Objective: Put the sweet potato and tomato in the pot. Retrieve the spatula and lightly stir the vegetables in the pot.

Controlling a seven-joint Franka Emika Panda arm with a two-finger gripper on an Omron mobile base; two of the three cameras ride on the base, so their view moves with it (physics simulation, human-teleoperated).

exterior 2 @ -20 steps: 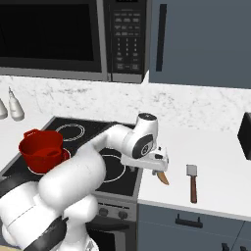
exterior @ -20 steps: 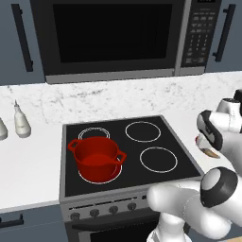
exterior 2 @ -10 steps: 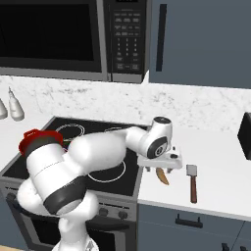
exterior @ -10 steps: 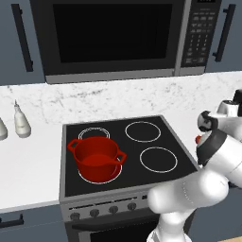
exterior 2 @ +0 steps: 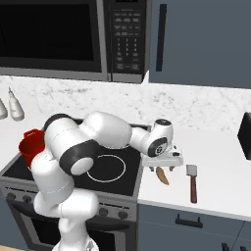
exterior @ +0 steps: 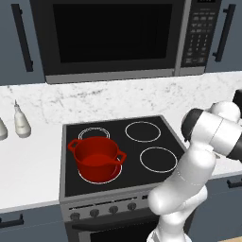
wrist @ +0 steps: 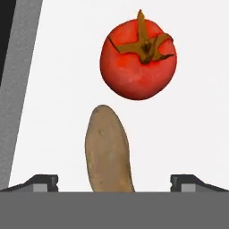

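Seen from the hand, a brown sweet potato (wrist: 107, 150) lies on the white counter, its near end between my fingertips (wrist: 44, 181). Just beyond it sits the red tomato (wrist: 138, 58) with a brown stem. My gripper (wrist: 118, 181) is open and hovers above the sweet potato, gripping nothing. From the right base, the gripper (exterior 2: 165, 163) hangs over the sweet potato (exterior 2: 162, 176) just right of the stove. The spatula (exterior 2: 192, 179) lies on the counter a little further right. The red pot (exterior: 98, 158) stands on the front left burner, seemingly empty.
A black stove (exterior: 142, 146) has three bare burners. The microwave (exterior: 113, 38) hangs above it. Two small bottles (exterior: 21, 122) stand on the counter at the left. A dark appliance (exterior 2: 245, 136) sits at the counter's far right edge.
The hand has shifted slightly right above the sweet potato while the arm's elbow swung around. The jaws stayed open; the pot, spatula and vegetables have not moved.
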